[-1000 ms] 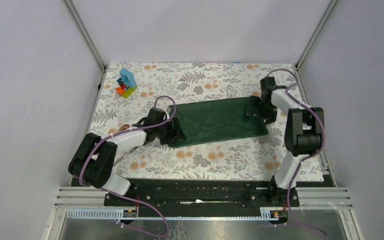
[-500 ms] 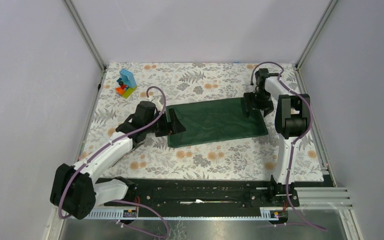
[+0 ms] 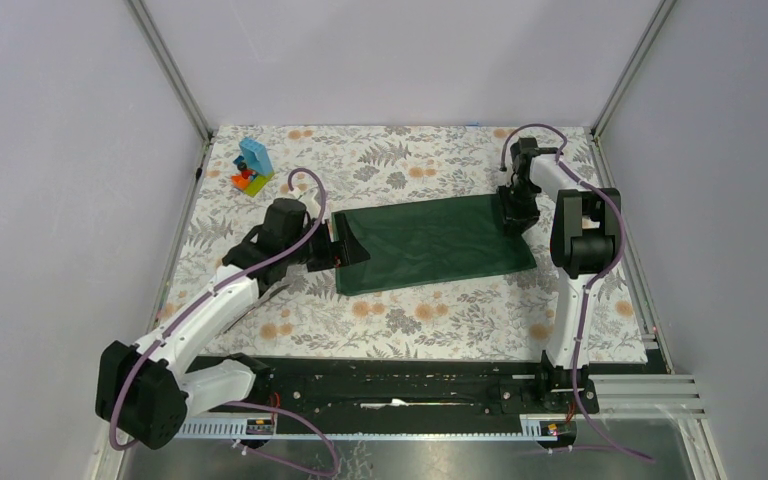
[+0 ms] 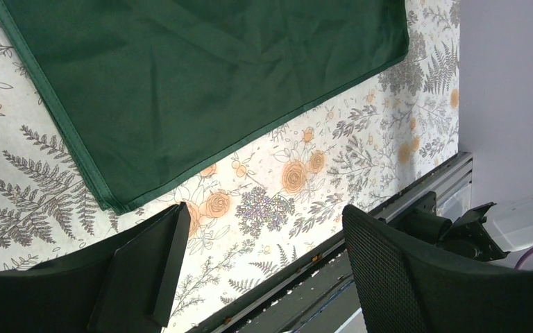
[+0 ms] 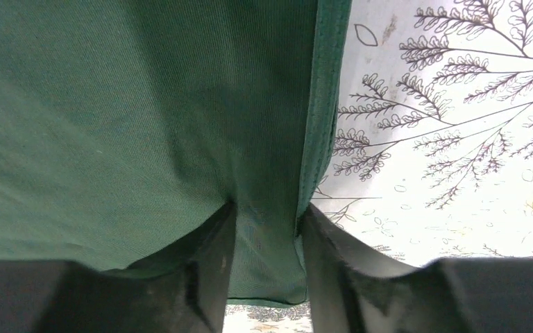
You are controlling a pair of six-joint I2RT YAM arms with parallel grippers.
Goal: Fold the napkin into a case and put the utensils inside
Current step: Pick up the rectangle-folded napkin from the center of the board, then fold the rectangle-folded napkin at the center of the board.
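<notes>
Right gripper (image 5: 264, 216) has closed since a sec ago — now pinching right hem of dark green cloth napkin (image 3: 430, 242), flat on floral table cover (image 3: 410, 312); left gripper (image 4: 264, 211) spread wide, empty, nr napkin's left edge.

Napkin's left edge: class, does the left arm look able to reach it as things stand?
Probably yes: the left gripper hangs open just beside the napkin, with only bare tablecloth between them. The right gripper pinches the opposite end, well out of the way.
</notes>
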